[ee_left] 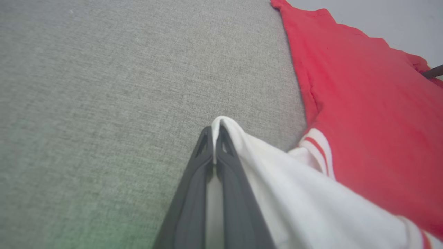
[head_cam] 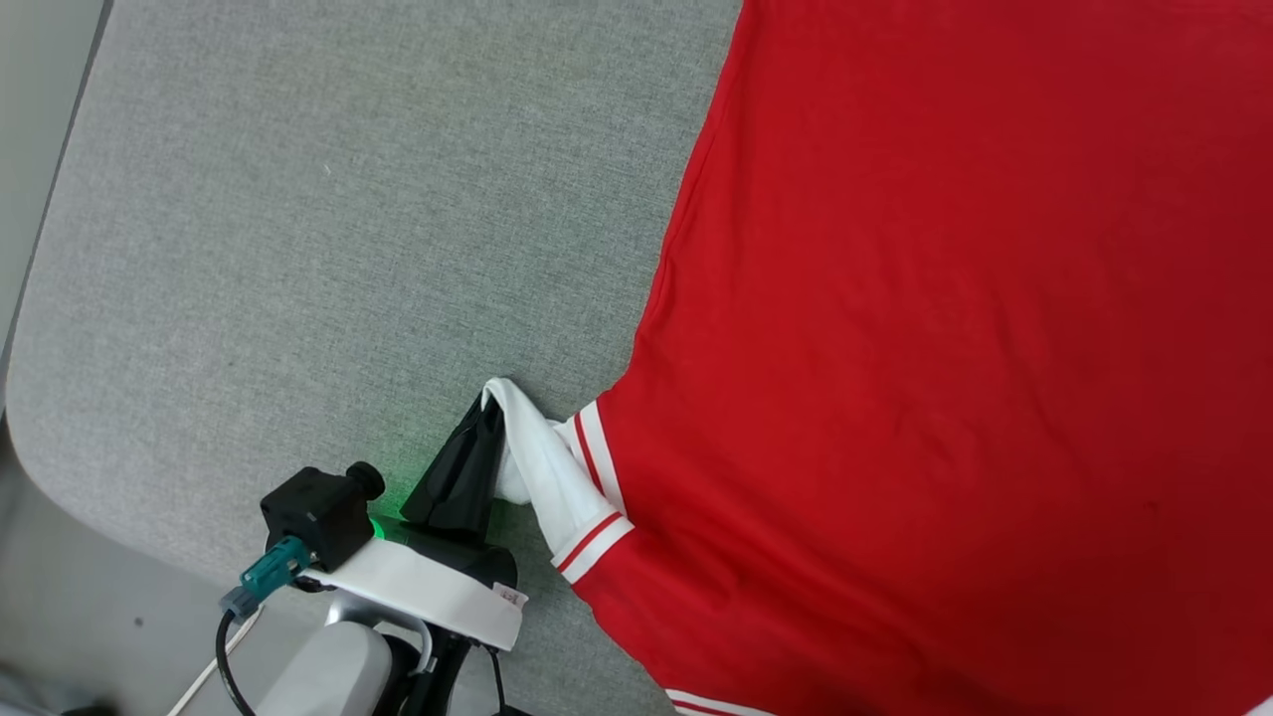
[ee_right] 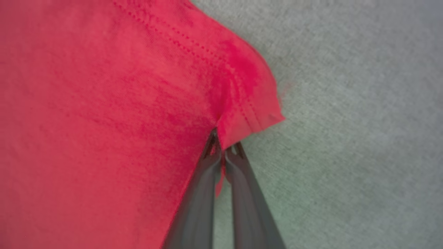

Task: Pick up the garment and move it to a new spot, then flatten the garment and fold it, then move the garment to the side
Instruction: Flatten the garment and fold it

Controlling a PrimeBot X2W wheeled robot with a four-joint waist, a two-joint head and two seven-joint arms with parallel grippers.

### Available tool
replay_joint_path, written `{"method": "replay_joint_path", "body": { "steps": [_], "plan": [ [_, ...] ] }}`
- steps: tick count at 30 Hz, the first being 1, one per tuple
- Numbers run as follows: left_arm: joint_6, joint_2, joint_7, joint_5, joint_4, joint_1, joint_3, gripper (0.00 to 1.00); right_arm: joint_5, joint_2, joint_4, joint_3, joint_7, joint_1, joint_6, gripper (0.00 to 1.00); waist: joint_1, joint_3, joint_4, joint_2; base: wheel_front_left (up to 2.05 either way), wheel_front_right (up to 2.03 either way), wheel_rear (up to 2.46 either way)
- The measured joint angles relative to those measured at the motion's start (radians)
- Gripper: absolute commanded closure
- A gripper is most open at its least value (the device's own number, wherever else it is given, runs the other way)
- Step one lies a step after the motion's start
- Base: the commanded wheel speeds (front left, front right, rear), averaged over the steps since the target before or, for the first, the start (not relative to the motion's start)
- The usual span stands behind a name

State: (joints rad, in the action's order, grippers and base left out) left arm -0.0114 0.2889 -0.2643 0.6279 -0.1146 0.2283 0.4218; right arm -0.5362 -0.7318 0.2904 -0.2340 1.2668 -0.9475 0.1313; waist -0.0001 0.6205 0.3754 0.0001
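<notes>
Two end effectors are engaged on one garment (head_cam: 945, 348), which lies spread on the grey fabric-covered counter (head_cam: 348, 249).

Left side: the counter surface is bare grey weave out to its rounded corner. My left end effector (head_cam: 487, 408) sits just beside the garment's left edge, fingers pointing up the head view. A black wrist camera (head_cam: 318, 512) is mounted behind it, with a green glow beside the mount.

Left end effector state: closed on the white sleeve (head_cam: 542, 467). In the left wrist view the two dark fingers (ee_left: 193, 193) meet at their tips, with a fold of white sleeve cloth pinched between them and bulging just past the tips. The sleeve is drawn up off the counter into a ridge running from the tips back to the red-and-white striped cuff (head_cam: 592, 537).

Centre to right: the garment's red body lies flat with light wrinkles.

Right side: in the right wrist view, my right end effector (ee_right: 224, 141) is at a corner of the red cloth, where a stitched hem (ee_right: 252, 114) turns.

Right end effector state: closed on the garment. Red cloth passes between the two fingers and shows in the narrow gap below the tips. Grey counter lies to the right of that corner.
</notes>
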Motion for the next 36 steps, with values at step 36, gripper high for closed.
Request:
{"method": "replay_joint_path", "body": {
  "steps": [36],
  "plan": [
    [0.067,0.115,0.029,0.047,0.01,-0.3,-0.112,1.0,-0.274,-0.121,-0.328,-0.001,-0.517,0.809,0.0,1.0,0.0001,-0.424,-0.274,0.0,0.0,0.0,0.0]
  ]
}}
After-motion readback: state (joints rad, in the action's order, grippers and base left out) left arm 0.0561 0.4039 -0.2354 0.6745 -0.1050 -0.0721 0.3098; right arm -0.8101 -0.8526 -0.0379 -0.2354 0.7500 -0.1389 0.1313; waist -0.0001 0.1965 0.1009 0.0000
